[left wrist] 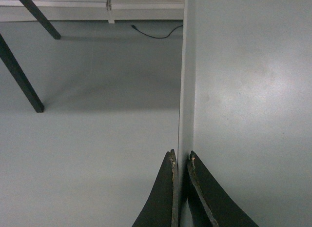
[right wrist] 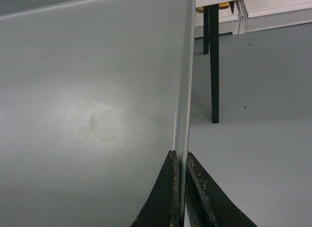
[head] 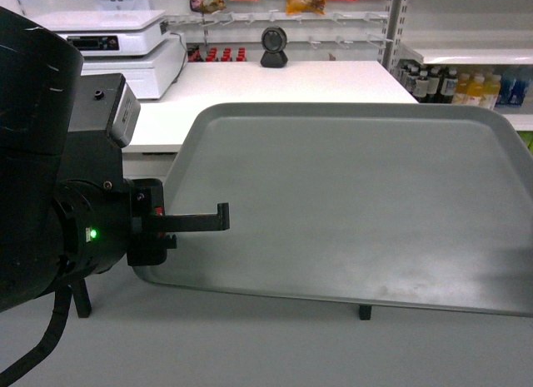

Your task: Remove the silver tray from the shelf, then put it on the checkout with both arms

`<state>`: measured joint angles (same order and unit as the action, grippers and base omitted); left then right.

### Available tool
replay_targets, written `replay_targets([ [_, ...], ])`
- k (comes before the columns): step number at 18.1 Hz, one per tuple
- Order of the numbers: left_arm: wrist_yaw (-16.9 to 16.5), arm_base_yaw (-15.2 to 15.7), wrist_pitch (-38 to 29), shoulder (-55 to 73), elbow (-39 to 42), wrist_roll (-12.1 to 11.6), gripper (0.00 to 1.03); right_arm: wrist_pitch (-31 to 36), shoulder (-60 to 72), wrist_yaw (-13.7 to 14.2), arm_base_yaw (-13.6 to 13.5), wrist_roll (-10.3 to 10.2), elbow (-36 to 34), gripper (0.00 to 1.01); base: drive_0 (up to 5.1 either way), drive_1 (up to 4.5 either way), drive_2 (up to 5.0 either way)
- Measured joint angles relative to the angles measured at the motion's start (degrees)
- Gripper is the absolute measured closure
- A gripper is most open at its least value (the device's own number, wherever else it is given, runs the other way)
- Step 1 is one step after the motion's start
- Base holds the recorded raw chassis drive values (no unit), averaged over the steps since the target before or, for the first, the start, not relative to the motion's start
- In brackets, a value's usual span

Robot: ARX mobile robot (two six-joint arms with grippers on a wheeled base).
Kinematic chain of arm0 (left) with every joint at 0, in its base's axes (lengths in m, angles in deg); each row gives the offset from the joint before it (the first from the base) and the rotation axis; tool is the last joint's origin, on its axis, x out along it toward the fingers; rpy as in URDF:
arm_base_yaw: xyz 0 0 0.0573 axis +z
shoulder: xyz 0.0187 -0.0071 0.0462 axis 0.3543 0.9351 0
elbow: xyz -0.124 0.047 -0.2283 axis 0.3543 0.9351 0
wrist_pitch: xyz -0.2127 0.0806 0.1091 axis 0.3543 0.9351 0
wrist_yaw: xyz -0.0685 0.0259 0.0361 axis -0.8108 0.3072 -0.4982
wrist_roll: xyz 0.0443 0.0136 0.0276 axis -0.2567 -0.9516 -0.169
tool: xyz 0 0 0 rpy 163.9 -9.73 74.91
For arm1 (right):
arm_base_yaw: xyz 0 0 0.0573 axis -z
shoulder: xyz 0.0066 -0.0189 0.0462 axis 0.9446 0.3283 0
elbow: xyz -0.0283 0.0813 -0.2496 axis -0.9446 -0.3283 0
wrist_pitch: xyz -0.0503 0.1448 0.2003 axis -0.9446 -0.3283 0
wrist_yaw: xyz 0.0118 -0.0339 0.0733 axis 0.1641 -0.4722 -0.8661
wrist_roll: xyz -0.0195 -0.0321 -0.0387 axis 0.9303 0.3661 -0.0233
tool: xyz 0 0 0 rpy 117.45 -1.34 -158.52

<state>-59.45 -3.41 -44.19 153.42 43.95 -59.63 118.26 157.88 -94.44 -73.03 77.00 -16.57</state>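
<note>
The silver tray (head: 358,195) is a large grey-green rectangle held level above the grey floor, in front of the checkout (head: 283,79). My left gripper (head: 218,220) is shut on its left rim, with one black finger lying over the tray's surface. In the left wrist view the left gripper (left wrist: 181,156) pinches the raised rim of the tray (left wrist: 253,90). In the right wrist view my right gripper (right wrist: 180,156) is shut on the opposite rim of the tray (right wrist: 87,105). The right gripper is outside the head view. The shelf (head: 466,50) is at the back right.
A white scale machine (head: 125,50) and a black round device (head: 275,46) stand on the checkout. Bottles (head: 470,87) fill the rack under the shelf. Dark table legs (right wrist: 213,66) (left wrist: 22,75) stand on the floor close to the tray's sides.
</note>
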Motion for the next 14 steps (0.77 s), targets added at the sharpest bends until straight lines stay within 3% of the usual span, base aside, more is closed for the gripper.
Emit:
replay_targets([
  [1,0.15,0.0,-0.2,0.0,0.0,-0.02,1.0,0.28,-0.02,0.02,-0.04,0.0,0.0,0.99,-4.9,3.31,1.5],
  [9,0.11,0.39,-0.17,0.0,0.0,-0.11,1.0,0.13,0.0,0.22,-0.35,-0.04,0.04,0.99,0.0,0.0,0.0],
  [14,0.09,-0.02,-0.11,-0.04,0.0,-0.02,1.0,-0.07,-0.02,0.0,-0.02,-0.02,0.02,0.99,-2.1,4.76,-2.7],
])
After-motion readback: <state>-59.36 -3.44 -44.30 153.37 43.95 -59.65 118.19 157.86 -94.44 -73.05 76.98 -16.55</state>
